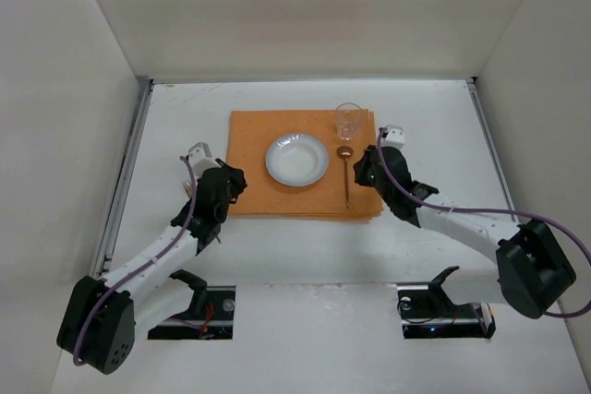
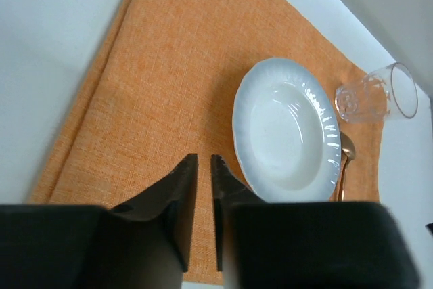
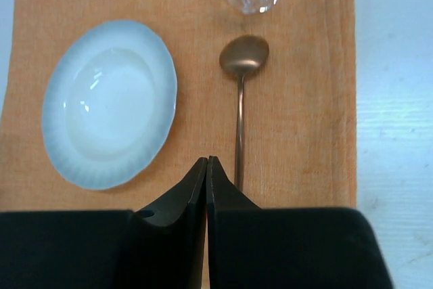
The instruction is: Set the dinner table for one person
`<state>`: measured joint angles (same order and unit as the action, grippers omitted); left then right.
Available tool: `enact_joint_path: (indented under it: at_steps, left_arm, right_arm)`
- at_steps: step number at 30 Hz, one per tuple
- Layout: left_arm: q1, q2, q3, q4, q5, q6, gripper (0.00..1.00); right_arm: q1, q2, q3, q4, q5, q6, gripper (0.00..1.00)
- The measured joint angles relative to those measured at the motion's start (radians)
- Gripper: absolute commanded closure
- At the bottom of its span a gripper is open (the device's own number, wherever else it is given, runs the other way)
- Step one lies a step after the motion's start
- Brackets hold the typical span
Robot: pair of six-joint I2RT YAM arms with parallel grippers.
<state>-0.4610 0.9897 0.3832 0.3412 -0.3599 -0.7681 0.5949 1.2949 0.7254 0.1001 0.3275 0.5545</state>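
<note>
The dinner table (image 1: pixel 185 117) is a white top with an orange mat (image 1: pixel 254 149) on it. A white plate (image 1: pixel 296 159) lies on the mat's middle, with a copper spoon (image 1: pixel 346 177) to its right and a clear glass (image 1: pixel 348 121) at the mat's far right corner. My left gripper (image 1: pixel 235 182) hovers over the mat's left edge. In the left wrist view that gripper (image 2: pixel 203 159) has only a thin slit between its jaws and holds nothing, with the plate (image 2: pixel 284 130) to its right. My right gripper (image 3: pixel 206 160) is shut and empty, just right of the spoon (image 3: pixel 243 55) handle.
Thin metal rails run along the table's left edge (image 1: pixel 129 163) and right edge (image 1: pixel 489 145). White walls close in the back and both sides. The two arm bases sit at the near edge.
</note>
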Motion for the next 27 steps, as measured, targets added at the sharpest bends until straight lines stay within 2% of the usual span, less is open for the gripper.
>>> enact_joint_path:
  at_steps: [3,9,13,17,27]
  left_arm:
    - [0.012,-0.045,0.08,-0.163,-0.018,0.022,0.91]
    - [0.066,-0.114,0.13,-0.514,-0.137,0.03,0.71]
    - [0.077,-0.09,0.13,-0.692,-0.209,0.0,0.69]
    - [0.081,-0.032,0.13,-0.729,-0.222,-0.015,0.71]
    - [0.144,0.122,0.11,-0.674,-0.211,-0.013,0.73]
  right_arm:
    - [0.034,-0.006,-0.073,0.059,0.012,0.015,0.9]
    - [0.073,-0.006,-0.124,0.148,0.012,0.031,0.85]
    - [0.068,-0.013,-0.148,0.183,0.003,0.049,0.83]
    - [0.053,-0.031,-0.175,0.216,0.001,0.068,0.8]
    - [0.048,-0.014,-0.175,0.227,-0.024,0.072,0.78]
